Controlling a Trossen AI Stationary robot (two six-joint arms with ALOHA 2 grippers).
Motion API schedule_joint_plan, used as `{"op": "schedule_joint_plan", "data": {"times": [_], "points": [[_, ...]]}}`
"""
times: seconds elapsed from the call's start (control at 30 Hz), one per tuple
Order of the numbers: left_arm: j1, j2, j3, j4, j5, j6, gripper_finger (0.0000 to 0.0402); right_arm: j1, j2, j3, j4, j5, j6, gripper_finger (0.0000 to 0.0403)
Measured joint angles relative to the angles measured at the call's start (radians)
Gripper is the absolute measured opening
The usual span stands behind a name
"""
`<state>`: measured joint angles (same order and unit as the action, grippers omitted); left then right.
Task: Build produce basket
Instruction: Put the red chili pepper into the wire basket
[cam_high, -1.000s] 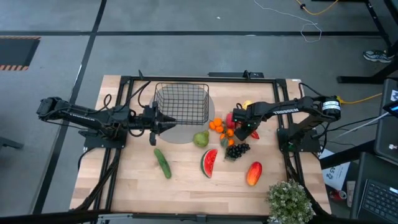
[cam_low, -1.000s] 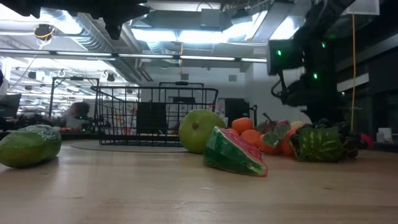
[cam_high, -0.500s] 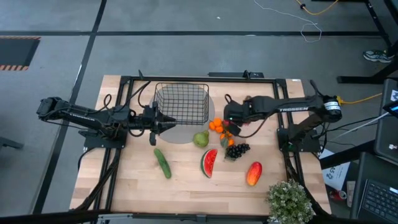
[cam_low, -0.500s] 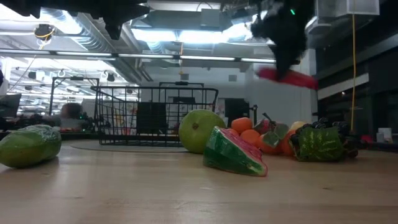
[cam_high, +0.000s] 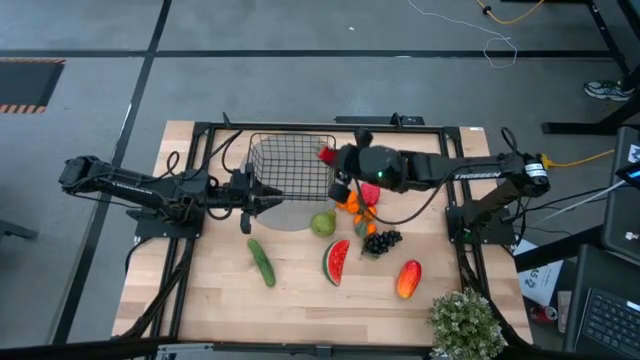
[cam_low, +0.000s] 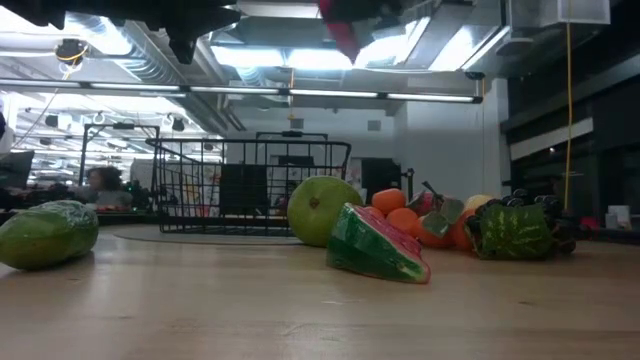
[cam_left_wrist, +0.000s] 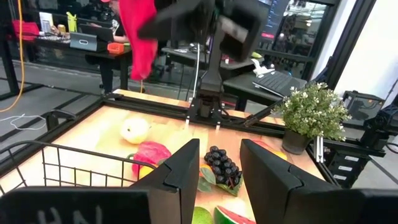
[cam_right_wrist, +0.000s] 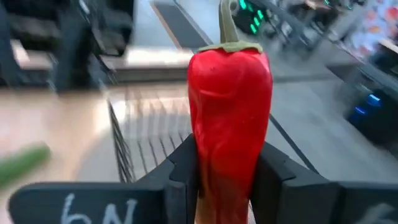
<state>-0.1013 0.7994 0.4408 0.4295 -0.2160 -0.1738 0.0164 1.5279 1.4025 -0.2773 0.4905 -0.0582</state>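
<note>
My right gripper (cam_high: 337, 160) is shut on a red pepper (cam_right_wrist: 230, 106) and holds it high over the right far corner of the black wire basket (cam_high: 290, 165). The pepper also shows in the high view (cam_high: 326, 155). The basket stands on a grey round mat (cam_high: 300, 216). My left gripper (cam_high: 272, 197) stands open and level above the basket's near wall. A pear (cam_high: 322, 223), a watermelon slice (cam_high: 337, 262), a cucumber (cam_high: 261, 262), a mango (cam_high: 408, 279), grapes (cam_high: 381, 241) and oranges (cam_high: 348, 201) lie on the table. My right gripper pinches the pepper's lower body (cam_right_wrist: 225, 163) between its two fingers. The fingers come from the table's right side, slanting a little down. The pepper's green stem end (cam_right_wrist: 227, 37) points away from the gripper, and the pepper is lifted clear of everything. My left gripper's finger (cam_left_wrist: 186, 171) stands well above the basket's rim (cam_left_wrist: 74, 152); it does not touch.
A potted leafy plant (cam_high: 465, 322) stands at the table's near right corner. A black frame (cam_high: 200, 200) runs around the tabletop. Bare wood lies near the front edge between the cucumber and the mango.
My right gripper has risen from the pile of produce at the right and gone toward the table's left and far side, over the basket's corner. It has tipped from pointing down to nearly level. The red pepper has come up with it, lifted clear.
</note>
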Motion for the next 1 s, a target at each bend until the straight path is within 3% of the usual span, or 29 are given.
{"op": "schedule_joint_plan", "data": {"times": [0.13, 0.3, 0.53, 1.0], "points": [[0.000, 0.000, 0.000, -0.074, 0.000, 0.005, 0.0115, -0.036, 0.025, 0.000, 0.105, -0.123, 0.006, 0.0093], [0.000, 0.000, 0.000, -0.214, 0.000, 0.037, 0.0115, -0.062, 0.083, -0.001, 0.179, -0.178, 0.051, 0.0095], [0.000, 0.000, 0.000, -0.338, 0.000, 0.053, 0.0115, -0.066, 0.185, -0.001, 0.269, -0.178, 0.051, 0.0103], [0.000, 0.000, 0.000, -0.339, 0.000, 0.047, 0.0114, -0.075, 0.339, -0.002, 0.357, -0.171, 0.109, 0.0105]]}}
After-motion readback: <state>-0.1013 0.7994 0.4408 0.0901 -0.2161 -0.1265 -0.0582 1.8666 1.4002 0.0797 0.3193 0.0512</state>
